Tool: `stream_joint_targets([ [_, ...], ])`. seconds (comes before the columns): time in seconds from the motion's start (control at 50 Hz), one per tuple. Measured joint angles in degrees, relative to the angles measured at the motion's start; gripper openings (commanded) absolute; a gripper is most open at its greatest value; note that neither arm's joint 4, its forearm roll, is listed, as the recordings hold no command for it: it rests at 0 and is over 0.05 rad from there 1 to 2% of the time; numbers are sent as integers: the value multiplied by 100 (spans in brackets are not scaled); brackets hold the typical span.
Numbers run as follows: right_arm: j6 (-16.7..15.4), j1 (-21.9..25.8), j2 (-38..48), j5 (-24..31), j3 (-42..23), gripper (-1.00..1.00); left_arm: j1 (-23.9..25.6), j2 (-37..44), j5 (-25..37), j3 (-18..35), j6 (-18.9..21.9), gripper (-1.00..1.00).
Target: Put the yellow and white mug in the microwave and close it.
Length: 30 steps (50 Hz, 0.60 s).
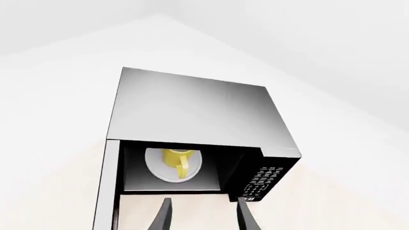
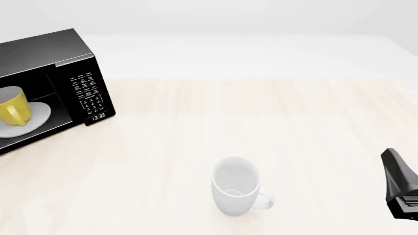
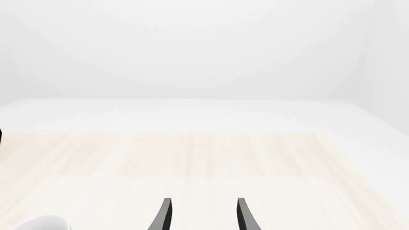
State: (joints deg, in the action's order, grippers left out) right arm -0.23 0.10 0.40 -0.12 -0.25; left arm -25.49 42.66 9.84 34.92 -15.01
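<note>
The yellow and white mug (image 2: 13, 107) stands upright on the white turntable plate (image 2: 38, 113) inside the black microwave (image 2: 46, 51), which sits at the table's far left with its cavity showing. From above, the left wrist view shows the mug (image 1: 176, 161) on the plate and the door (image 1: 106, 187) swung out at the cavity's side. My left gripper (image 1: 202, 215) hangs open above and in front of the opening, holding nothing. My right gripper (image 3: 201, 214) is open and empty over the table; only part of the right arm (image 2: 400, 186) shows in the front view.
A larger all-white mug (image 2: 235, 186) stands upright on the wooden table (image 2: 261, 122) near the front middle, handle to the right; its rim (image 3: 39, 223) peeks into the right wrist view. The keypad panel (image 2: 90, 95) faces the table's middle.
</note>
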Motion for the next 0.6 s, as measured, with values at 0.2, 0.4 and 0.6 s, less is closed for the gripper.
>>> stream_joint_targets([
  [0.2, -1, 0, 0, 0, 0, 100, -233, -106, 250, 184, -56, 100],
  [0.4, 5, 11, 21, -8, 1, 100, -479, -150, 428, 370, -91, 100],
  [0.6, 15, 34, 63, -23, 2, 100, -718, -166, 580, 553, -138, 100],
])
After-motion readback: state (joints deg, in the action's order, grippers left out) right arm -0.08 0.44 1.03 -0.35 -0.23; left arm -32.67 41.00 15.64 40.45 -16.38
